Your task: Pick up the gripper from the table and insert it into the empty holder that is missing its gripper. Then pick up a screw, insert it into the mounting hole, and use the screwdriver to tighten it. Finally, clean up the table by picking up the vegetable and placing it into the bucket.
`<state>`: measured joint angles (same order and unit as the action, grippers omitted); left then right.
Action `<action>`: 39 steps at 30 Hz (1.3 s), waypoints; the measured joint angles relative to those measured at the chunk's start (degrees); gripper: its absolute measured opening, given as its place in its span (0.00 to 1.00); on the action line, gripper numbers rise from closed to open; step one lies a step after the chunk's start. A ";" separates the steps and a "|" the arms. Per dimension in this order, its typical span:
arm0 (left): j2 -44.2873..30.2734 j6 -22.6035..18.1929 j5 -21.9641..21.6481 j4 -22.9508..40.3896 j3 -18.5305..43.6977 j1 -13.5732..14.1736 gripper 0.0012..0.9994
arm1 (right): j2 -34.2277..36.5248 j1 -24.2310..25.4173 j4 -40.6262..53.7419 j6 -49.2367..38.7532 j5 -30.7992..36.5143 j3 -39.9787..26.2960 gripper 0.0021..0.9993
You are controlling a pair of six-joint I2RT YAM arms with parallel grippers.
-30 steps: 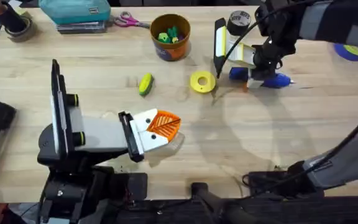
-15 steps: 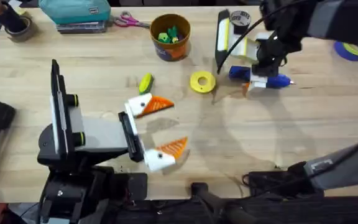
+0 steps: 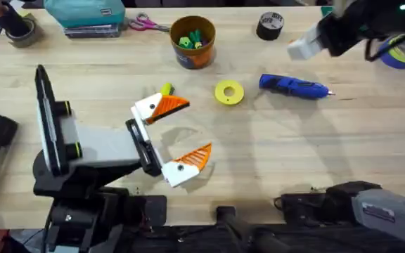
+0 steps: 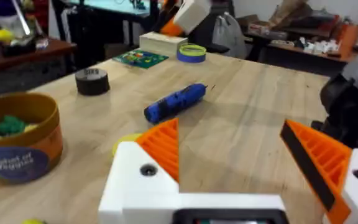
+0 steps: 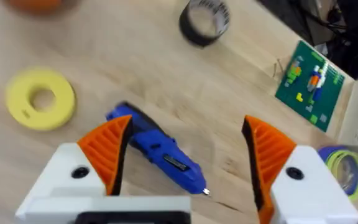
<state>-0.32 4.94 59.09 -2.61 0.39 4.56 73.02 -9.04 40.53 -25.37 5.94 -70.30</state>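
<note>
Desk (image 3: 343, 140), light wood, overhead view.

Left tool (image 3: 174, 133): lower-left centre, white fingers with orange ribbed pads (image 3: 167, 107), spread wide, holding nothing. Left wrist view: pads (image 4: 163, 146) apart, bare wood between.

Right tool (image 5: 185, 155): in its wrist view both orange pads (image 5: 107, 146) wide apart, nothing gripped, above the screwdriver. Overhead it sits blurred at the upper right.

Screwdriver (image 3: 292, 86): blue, lying flat on the desk, right of centre, bit pointing right.

Yellow ring (image 3: 229, 93): flat on the desk, just left of the screwdriver, apart from it.

Vegetable (image 3: 166, 89): yellow-green, upper centre-left, partly hidden behind the left tool's upper finger.

Bucket (image 3: 193, 42): orange-brown, top centre, green and yellow toy pieces inside.

Black tape roll (image 3: 270, 25): top, right of the bucket.

Scissors (image 3: 146, 24): top, left of the bucket.
</note>
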 joint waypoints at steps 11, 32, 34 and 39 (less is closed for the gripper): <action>-8.96 -0.78 -13.44 20.93 17.41 0.00 0.99 | -15.33 -0.28 2.86 15.75 -2.56 -0.16 1.00; -54.10 -11.99 -39.93 47.86 54.17 0.00 0.99 | -33.41 -0.28 18.04 25.45 -7.33 12.45 1.00; -55.62 -12.08 -40.90 47.84 54.65 0.00 0.99 | -33.54 -0.28 18.46 25.46 -7.35 13.34 1.00; -57.91 -12.09 -44.88 49.69 54.98 0.00 0.99 | -33.54 -0.28 18.34 25.45 -7.33 13.70 1.00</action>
<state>-58.22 -7.16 14.21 47.08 55.37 4.56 39.48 -9.32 58.87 0.08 -1.39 -56.60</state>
